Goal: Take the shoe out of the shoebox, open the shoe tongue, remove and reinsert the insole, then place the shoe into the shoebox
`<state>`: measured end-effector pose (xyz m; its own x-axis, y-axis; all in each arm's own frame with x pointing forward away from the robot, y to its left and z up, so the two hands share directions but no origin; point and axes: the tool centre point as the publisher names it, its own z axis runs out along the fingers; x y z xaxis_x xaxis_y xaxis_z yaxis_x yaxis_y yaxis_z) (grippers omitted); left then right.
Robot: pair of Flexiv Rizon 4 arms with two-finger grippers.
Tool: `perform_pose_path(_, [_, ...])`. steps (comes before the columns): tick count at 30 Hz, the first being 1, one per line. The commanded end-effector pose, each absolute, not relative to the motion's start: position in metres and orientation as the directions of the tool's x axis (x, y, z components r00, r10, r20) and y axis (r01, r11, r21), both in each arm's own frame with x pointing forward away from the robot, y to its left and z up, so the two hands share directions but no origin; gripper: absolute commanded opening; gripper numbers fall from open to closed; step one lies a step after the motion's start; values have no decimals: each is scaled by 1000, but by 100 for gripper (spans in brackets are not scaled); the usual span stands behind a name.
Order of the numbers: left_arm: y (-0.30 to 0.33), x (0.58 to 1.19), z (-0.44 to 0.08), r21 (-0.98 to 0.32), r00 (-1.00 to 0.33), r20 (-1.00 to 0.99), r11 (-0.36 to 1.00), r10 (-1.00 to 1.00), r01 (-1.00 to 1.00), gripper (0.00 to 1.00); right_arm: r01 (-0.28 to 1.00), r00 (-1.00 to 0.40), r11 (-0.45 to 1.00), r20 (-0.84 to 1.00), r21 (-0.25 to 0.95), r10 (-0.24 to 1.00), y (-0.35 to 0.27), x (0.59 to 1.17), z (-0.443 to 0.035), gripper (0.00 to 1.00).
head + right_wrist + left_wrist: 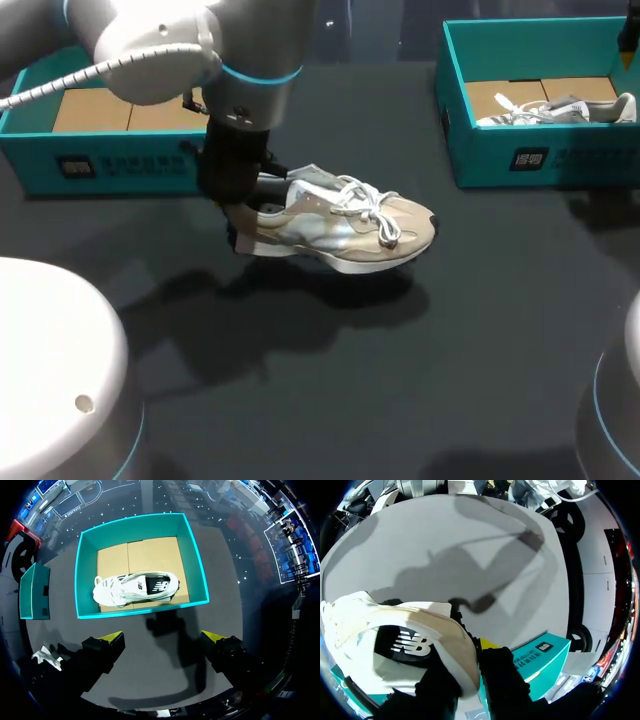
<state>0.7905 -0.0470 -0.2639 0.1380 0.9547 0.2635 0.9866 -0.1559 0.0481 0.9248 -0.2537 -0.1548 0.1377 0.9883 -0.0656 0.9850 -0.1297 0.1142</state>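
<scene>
Beige shoe (345,230), heel hidden by the left gripper (465,667) grasping it; right gripper (162,637) released over the two-o'clock shoebox (520,160).

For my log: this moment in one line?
left gripper: shut on shoe | right gripper: open, above box | shoe: over table

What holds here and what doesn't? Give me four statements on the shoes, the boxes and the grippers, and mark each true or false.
1. The left gripper grips the beige shoe at its heel. True.
2. The beige shoe lies inside the left shoebox. False: it is out over the table, between the two boxes.
3. The right shoebox is empty. False: a white shoe lies in it.
4. The right gripper is open and holds nothing. True.
</scene>
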Motion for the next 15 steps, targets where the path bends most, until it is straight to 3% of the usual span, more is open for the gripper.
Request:
perform_pose_path(1, [-62,787,-284,54,139,282,-160,949,986,0,985,138,-130,-66,115,988,-254,924,-155,100])
perform_pose_path(15, [-95,779,-338,52,155,283,-176,947,983,0,985,138,-130,-66,115,988,-254,924,-155,100])
